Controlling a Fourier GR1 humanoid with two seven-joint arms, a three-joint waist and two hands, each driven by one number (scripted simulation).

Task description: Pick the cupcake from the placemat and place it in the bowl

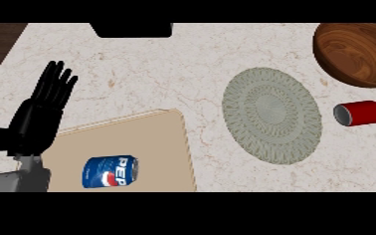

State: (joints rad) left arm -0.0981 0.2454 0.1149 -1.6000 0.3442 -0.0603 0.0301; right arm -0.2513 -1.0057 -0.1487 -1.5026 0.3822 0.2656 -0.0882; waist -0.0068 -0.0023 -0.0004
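Cupcake not in view; placemat bare, left robot hand open

Cupcake can't be found anywhere in the head view, so its place can't be told. Nearest, at lower left, a blue Pepsi can (110,172) lies on its side on a tan board (158,139), which sits flat on the pale marbled desk (169,69). Left robot hand (40,112) shows at the left edge, just beside the board's left side, fingers straight & pointing far, holding nothing. Right robot hand isn't in view. Mid-right, the round grey-green woven placemat (272,114) lies flat w/ nothing on it. Just right of it, a red can (355,113) lies on its side, partly cut by the right edge. Farther, at top right, the brown wooden bowl (349,52) sits apart from the placemat, inside looks empty. Far edge, left of centre: a dark block (132,29), what it is unclear.
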